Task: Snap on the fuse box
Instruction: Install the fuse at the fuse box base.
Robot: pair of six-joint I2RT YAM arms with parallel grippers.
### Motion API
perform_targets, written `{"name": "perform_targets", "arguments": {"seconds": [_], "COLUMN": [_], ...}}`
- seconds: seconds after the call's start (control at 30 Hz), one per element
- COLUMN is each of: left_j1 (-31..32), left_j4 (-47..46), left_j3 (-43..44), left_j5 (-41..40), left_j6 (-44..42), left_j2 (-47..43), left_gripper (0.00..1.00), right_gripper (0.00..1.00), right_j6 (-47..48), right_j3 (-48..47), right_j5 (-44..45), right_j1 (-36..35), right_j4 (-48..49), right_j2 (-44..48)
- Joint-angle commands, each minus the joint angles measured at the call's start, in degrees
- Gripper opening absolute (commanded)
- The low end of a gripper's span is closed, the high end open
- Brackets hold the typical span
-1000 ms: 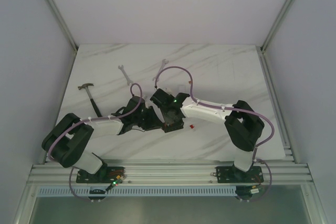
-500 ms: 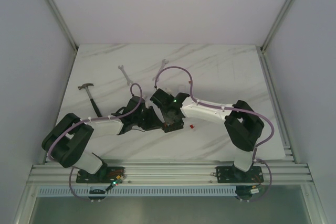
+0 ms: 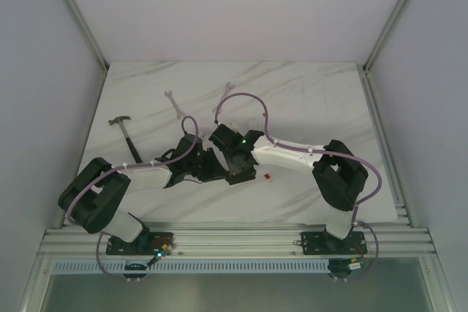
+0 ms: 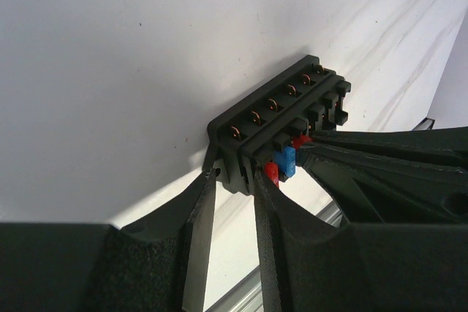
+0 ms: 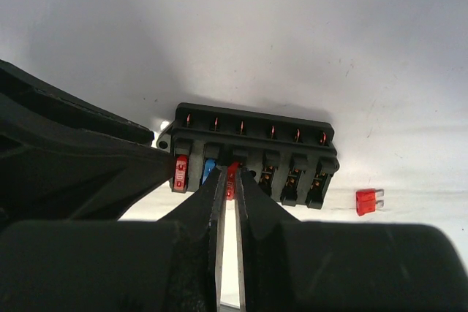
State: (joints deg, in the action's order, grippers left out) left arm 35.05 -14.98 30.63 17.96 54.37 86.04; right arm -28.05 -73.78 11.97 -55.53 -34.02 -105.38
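Observation:
The black fuse box (image 5: 256,150) lies on the white table between both arms, with a red, a blue and a second red fuse in its left slots. It also shows in the left wrist view (image 4: 281,126) and, mostly hidden under the grippers, in the top view (image 3: 238,176). My left gripper (image 4: 232,180) is shut on the box's near end. My right gripper (image 5: 228,177) is shut on the red fuse (image 5: 232,172) sitting at the third slot. In the top view the left gripper (image 3: 216,168) and right gripper (image 3: 235,168) meet over the box.
A loose red fuse (image 5: 368,201) lies on the table right of the box, also visible in the top view (image 3: 268,176). Two wrenches (image 3: 172,101) (image 3: 225,94) and a hammer (image 3: 123,126) lie farther back on the left.

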Motion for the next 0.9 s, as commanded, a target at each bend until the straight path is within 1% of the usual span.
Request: {"name": "perform_targets", "arguments": {"seconds": [0.0,0.2,0.33,0.47,0.63,0.87], "left_j1": [0.0,-0.1,-0.1,-0.1,-0.1,-0.1], "left_j4": [5.3,5.5,5.5,5.5,5.5,5.4], "left_j3": [-1.3,-1.3,-1.2,-1.2,-1.1,-1.1], "left_j5": [-3.6,-3.7,-3.8,-3.7,-3.8,-4.0], "left_j6": [-1.1,-1.1,-1.1,-1.0,-1.1,-1.2], "left_j2": [1.5,1.5,1.3,1.1,1.0,0.8], "left_gripper": [0.36,0.36,0.36,0.36,0.36,0.36], "right_gripper": [0.00,0.00,0.00,0.00,0.00,0.00], "right_j6": [1.6,1.6,1.6,1.5,1.2,1.6], "right_j3": [8.7,8.8,5.1,1.2,-1.1,-0.9], "right_j5": [2.4,4.3,3.4,2.3,0.2,-1.5], "right_j1": [0.7,1.4,1.4,1.4,1.3,1.0], "right_j4": [-9.7,-10.9,-11.3,-12.1,-12.1,-12.8], "right_j2": [-8.2,-6.6,-3.3,-2.5,-3.2,-6.2]}}
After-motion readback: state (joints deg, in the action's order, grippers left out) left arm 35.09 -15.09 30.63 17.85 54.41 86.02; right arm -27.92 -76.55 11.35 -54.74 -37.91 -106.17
